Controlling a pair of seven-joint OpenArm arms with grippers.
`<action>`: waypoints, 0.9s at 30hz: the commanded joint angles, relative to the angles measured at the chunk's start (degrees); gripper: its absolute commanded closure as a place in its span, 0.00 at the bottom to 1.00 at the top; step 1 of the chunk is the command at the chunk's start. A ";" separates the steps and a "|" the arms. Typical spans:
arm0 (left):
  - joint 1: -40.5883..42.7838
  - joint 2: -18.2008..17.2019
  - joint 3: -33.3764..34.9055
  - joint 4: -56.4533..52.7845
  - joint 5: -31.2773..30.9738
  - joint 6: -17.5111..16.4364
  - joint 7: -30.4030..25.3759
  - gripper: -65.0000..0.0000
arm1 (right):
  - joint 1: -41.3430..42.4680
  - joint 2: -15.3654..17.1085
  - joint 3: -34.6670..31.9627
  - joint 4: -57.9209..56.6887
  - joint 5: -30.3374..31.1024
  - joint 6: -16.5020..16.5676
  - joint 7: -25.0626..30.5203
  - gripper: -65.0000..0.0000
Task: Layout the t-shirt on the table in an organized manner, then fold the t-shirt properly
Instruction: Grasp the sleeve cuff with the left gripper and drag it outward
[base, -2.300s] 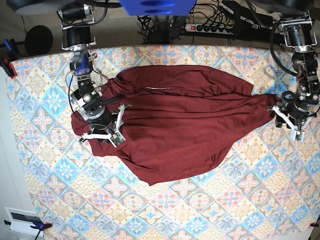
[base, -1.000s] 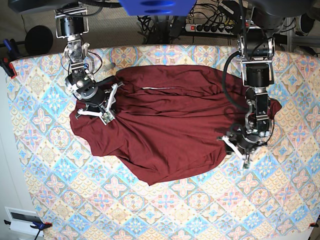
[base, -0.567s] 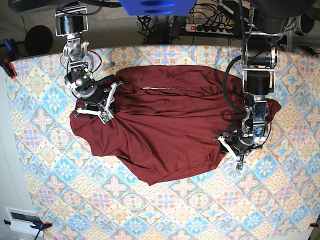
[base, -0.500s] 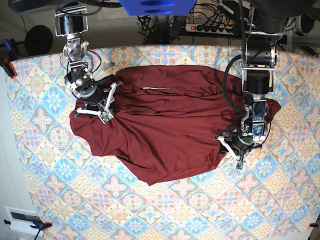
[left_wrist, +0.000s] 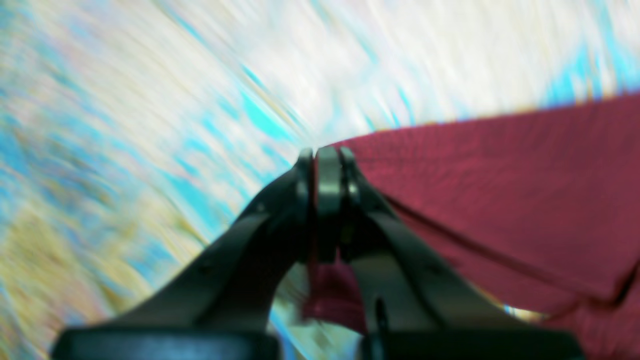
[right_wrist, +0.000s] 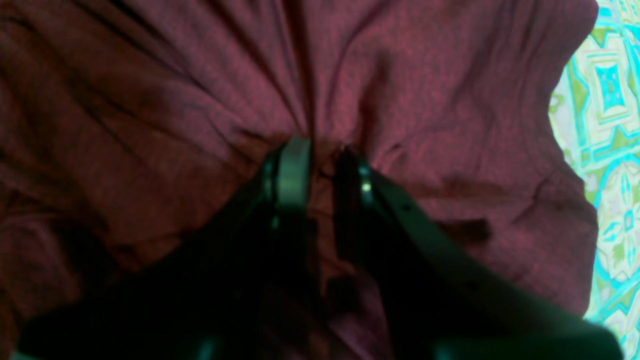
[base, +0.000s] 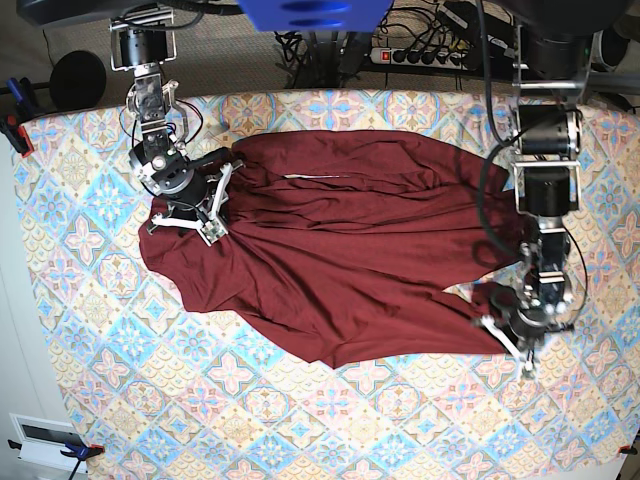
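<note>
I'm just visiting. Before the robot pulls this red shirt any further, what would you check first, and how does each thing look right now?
1. Left gripper shut on the t-shirt edge: ok.
2. Right gripper pinching fabric near the other side: ok, cloth sits between its fingers.
3. Shirt lying flat: not ok, creased and bunched.
4. Sleeves laid out: cannot tell.
5. Table room toward the near edge: ok.

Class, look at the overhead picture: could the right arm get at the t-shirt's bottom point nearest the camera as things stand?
Probably not yet: the right gripper is shut on the t-shirt at its far side.
</note>
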 joint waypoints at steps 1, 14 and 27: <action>-2.69 -1.10 0.13 1.04 -0.03 0.28 -1.11 1.00 | -0.86 1.07 0.36 -0.51 -3.36 0.07 -6.62 0.82; -10.34 -2.33 0.22 0.95 15.97 3.35 -10.34 1.00 | -2.00 1.07 -0.16 4.59 -3.36 0.07 -6.62 0.82; 3.02 -3.56 -0.22 2.36 16.77 12.76 -7.08 0.80 | -2.17 1.07 -0.16 7.05 -3.36 0.07 -6.71 0.82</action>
